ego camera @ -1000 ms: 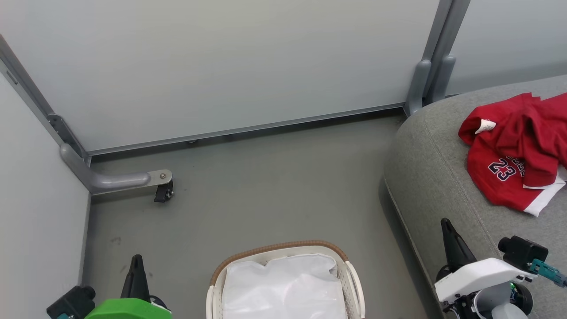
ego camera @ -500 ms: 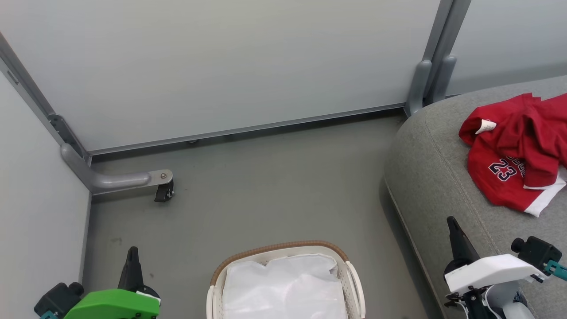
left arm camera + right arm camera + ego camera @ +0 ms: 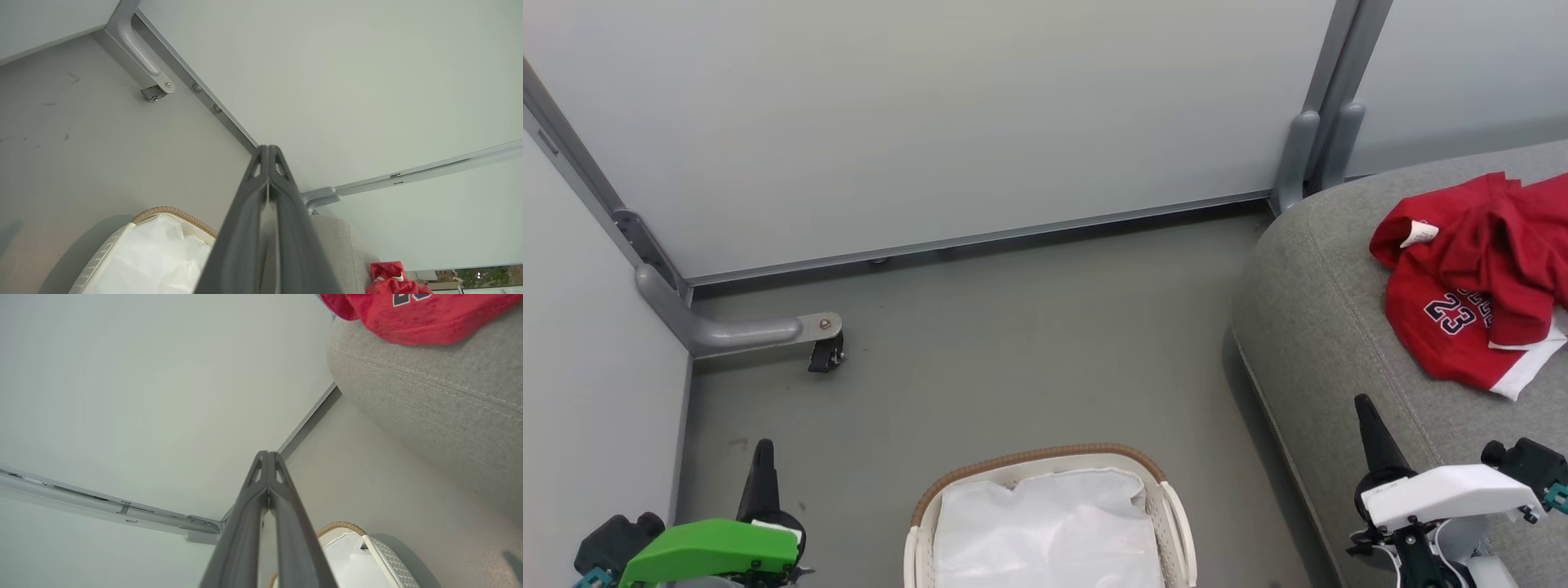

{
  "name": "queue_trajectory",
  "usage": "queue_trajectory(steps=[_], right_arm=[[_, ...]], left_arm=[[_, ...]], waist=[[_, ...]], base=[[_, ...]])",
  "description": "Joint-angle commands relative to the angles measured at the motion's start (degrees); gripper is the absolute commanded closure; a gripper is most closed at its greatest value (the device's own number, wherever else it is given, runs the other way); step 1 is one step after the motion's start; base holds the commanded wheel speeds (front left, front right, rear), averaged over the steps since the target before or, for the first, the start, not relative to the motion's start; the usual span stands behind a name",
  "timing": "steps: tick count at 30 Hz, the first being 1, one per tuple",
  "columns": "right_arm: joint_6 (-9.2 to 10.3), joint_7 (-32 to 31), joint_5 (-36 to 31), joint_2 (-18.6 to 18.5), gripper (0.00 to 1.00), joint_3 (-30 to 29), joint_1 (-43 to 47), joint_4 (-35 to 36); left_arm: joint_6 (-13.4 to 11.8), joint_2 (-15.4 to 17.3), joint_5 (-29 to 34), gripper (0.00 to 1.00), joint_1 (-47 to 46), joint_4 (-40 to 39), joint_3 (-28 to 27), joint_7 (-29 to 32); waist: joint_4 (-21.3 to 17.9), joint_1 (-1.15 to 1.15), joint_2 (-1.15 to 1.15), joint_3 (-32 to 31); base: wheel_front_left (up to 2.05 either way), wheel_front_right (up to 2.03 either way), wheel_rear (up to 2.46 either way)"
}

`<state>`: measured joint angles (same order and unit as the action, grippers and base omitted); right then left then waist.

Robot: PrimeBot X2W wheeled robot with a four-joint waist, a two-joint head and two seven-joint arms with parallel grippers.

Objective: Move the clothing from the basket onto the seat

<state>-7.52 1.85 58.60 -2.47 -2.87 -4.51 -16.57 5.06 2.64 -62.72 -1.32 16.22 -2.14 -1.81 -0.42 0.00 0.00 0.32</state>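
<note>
Head view is showing the left pincer (image 3: 765, 447) and right pincer (image 3: 1362, 404), both closed and empty, edging forward beside the basket (image 3: 1045, 454), with the clothing (image 3: 1462, 278) lying on the seat (image 3: 1323, 327) beyond the right one, so the task is seemingly just starting.

Red clothing (image 3: 1470, 278) heaped on grey seat (image 3: 1323, 327) at rt — basket (image 3: 1037, 454) w/ white liner (image 3: 1045, 531) on floor (image 3: 1013, 343), bottom ctr.

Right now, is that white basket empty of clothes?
Seemingly empty: the oval off-white plastic basket holds just a white liner; red garments lie on the grey seat.
</note>
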Motion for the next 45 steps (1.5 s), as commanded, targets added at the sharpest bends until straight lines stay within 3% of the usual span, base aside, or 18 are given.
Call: queue_trajectory(steps=[1, 45], right_arm=[[0.02, -0.41, 1.72, -0.35, 1.0, -0.3, -1.39, 0.85], [0.04, -6.41, 25.2, -0.51, 1.0, -2.88, -1.9, 2.23]], left_arm=[[0.48, 0.24, -1.59, 1.0, -1.57, -0.77, -0.52, 0.31], [1.99, 0.34, -22.24, 1.0, -4.46, -1.95, -3.44, 6.28]], waist=[[0.01, 0.0, 0.0, 0.0], [0.28, 0.0, 0.0, -0.09]], base=[[0.0, 0.0, 0.0], [0.0, 0.0, 0.0]])
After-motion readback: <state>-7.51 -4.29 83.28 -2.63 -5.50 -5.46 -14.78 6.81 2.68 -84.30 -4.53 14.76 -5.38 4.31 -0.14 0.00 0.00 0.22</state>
